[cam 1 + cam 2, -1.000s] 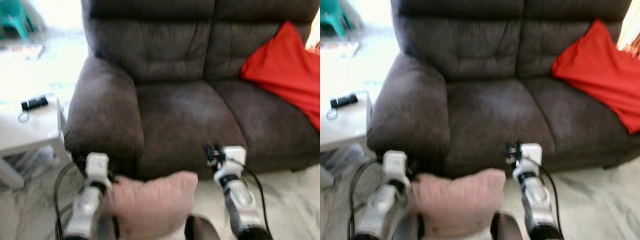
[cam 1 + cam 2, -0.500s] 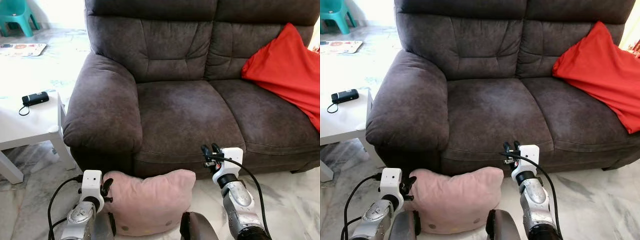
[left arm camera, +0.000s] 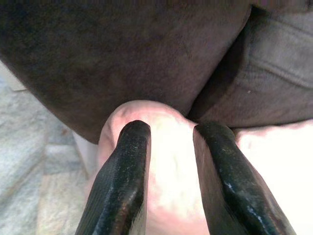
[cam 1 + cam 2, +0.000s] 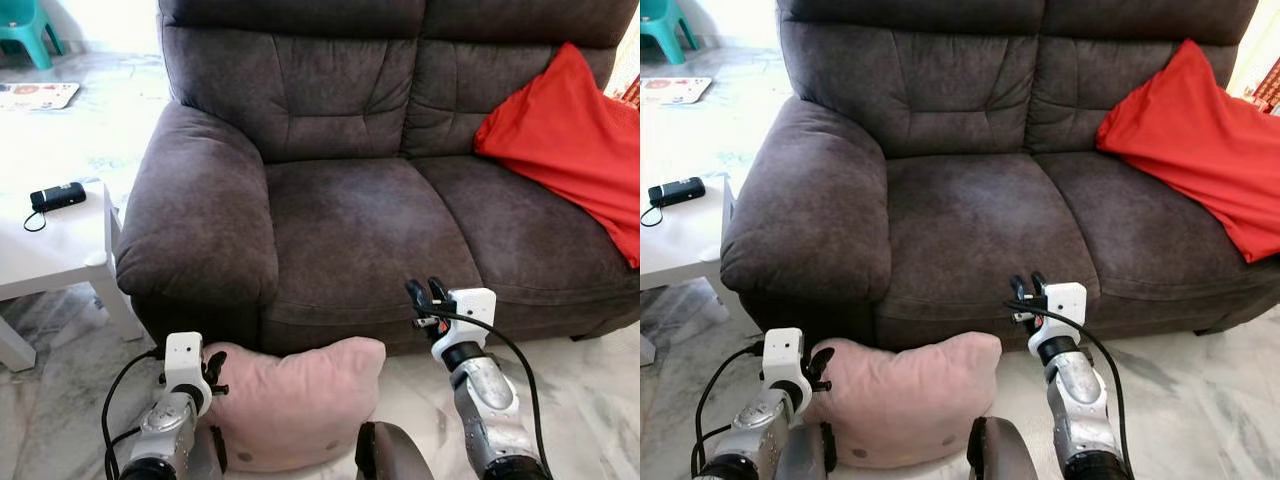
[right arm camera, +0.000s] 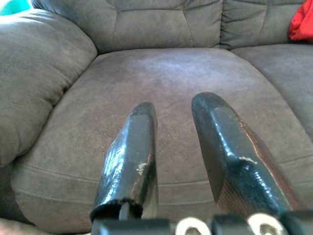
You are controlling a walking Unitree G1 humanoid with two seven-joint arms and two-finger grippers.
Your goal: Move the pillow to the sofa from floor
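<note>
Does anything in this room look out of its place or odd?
Yes. A pink pillow lies on the floor against the front of the brown sofa, not on the seat. The left gripper has its fingers around one corner of it. The red cushion leans on the sofa as expected.

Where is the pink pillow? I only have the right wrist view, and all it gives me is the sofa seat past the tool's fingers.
Observer: The pink pillow lies on the floor against the front of the sofa, below its left seat.
Operator: Is either tool on it?
Observer: The left tool is at the pillow's upper left corner, under the armrest, with its fingers apart.
Operator: And my right tool, relative to the pillow?
Observer: The right tool hovers open to the right of the pillow's right end, level with the seat's front edge and not touching the pillow.
</note>
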